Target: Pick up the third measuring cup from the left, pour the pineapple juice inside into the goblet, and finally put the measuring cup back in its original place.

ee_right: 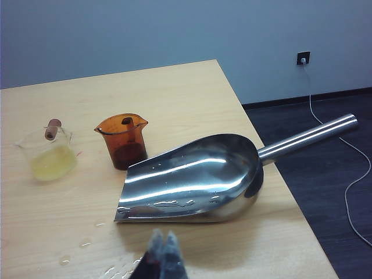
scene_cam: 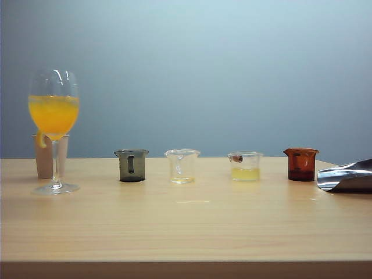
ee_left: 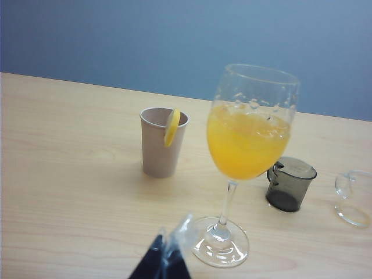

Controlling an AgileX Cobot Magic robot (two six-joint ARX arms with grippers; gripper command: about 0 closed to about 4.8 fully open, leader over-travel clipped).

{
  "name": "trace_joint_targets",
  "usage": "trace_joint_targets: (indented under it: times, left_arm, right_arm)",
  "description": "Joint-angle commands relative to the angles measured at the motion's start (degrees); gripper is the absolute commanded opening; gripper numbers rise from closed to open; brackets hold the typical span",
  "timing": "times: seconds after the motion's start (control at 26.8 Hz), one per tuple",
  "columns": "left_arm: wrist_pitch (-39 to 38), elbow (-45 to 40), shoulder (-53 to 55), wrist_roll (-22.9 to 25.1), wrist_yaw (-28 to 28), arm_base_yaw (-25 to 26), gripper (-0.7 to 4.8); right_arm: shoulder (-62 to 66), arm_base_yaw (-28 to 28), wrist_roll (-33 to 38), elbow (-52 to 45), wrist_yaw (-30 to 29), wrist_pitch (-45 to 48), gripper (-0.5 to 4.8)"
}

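Third cup (scene_cam: 245, 166) with juice (scene_cam: 245, 173) stands right of centre, far-left of right gripper (ee_right: 162, 244), jaws together, empty. Left gripper (ee_left: 168, 247) near goblet (ee_left: 250, 139), jaws unclear. Right arm nearer.

Goblet (scene_cam: 53, 110) clear, deep orange drink; pineapple juice (scene_cam: 245, 173) pale yellow; amber-red cup (scene_cam: 301, 164) right of it; smoky grey cup (scene_cam: 131, 165).

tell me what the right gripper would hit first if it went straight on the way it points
Most likely the wall behind the table. In the right wrist view the right gripper, jaws shut, points almost level, above the scoop, with nothing between it and the wall. Depth is unclear, so it might still brush the top of the scoop.
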Motion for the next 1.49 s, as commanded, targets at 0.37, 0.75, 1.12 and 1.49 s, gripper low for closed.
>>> trace_joint_targets:
  times: [0.37,0.75,1.12,1.49]
  left_arm:
    - [-0.4,2.7,0.0,0.0,-0.1,0.0,-0.05]
    - [-8.8,22.6,14.9,-0.2,0.4,0.0,-0.05]
    - [-5.2,43.9,42.1,0.4,8.8,-6.3,-0.05]
    - [-17.6,52.0,52.9,7.7,4.7,-25.8,-0.05]
  right_arm:
    - [0.0,0.1,-0.2,2.7,0.0,-0.1,-0.06]
    - [11.1,0.1,0.0,21.9,-0.6,-2.2,-0.06]
    - [32.3,3.5,0.1,35.8,-0.4,5.6,-0.06]
    - [58.8,27.9,0.7,35.7,11.8,21.7,-0.06]
